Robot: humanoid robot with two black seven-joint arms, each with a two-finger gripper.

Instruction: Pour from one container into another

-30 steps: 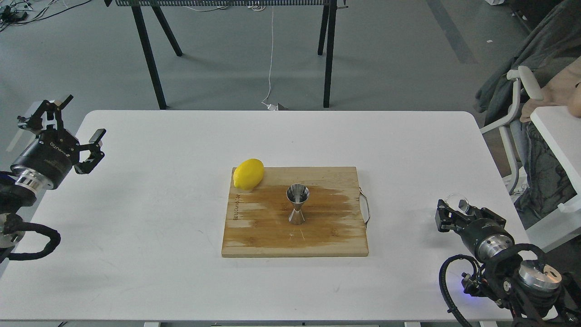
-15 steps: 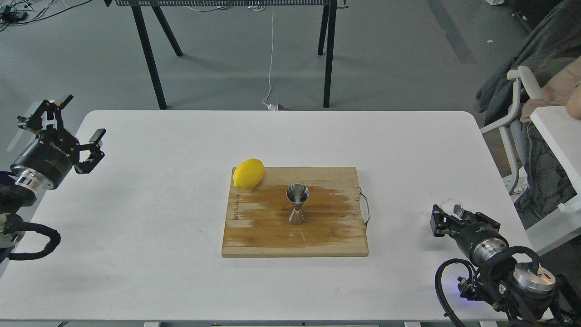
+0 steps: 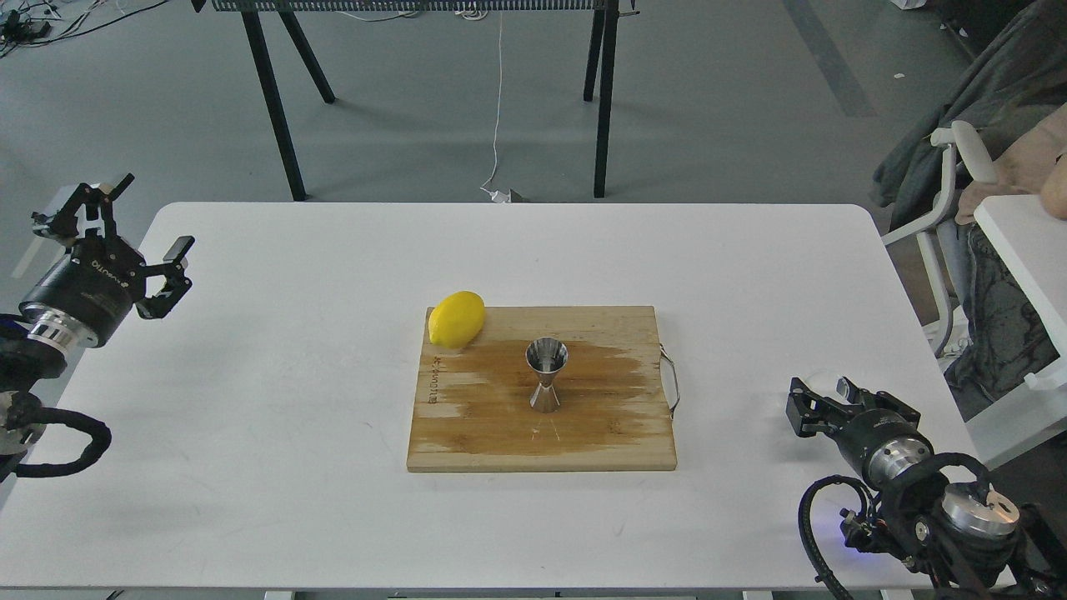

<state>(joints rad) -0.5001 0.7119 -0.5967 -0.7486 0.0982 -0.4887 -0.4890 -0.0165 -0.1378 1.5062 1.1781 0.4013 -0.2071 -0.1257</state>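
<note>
The steel jigger (image 3: 546, 377) stands upright in the middle of the wooden cutting board (image 3: 613, 446), its open top cone facing up. The clear glass cup (image 3: 827, 384) is at the table's right side, only partly visible between the fingers of my right gripper (image 3: 821, 398), which is shut on it, low over the table surface. The cup is far to the right of the jigger. My left gripper (image 3: 143, 220) hangs open and empty above the table's left edge, well away from both.
A yellow lemon (image 3: 457, 318) lies on the board's far left corner. A dark wet patch spreads across the board, which has a metal handle (image 3: 672, 382) on its right side. A chair (image 3: 950, 208) and a second white table (image 3: 1021, 242) stand off to the right.
My right gripper has sunk lower and shifted slightly left with the glass cup in it. The left arm, jigger and lemon have not moved.
</note>
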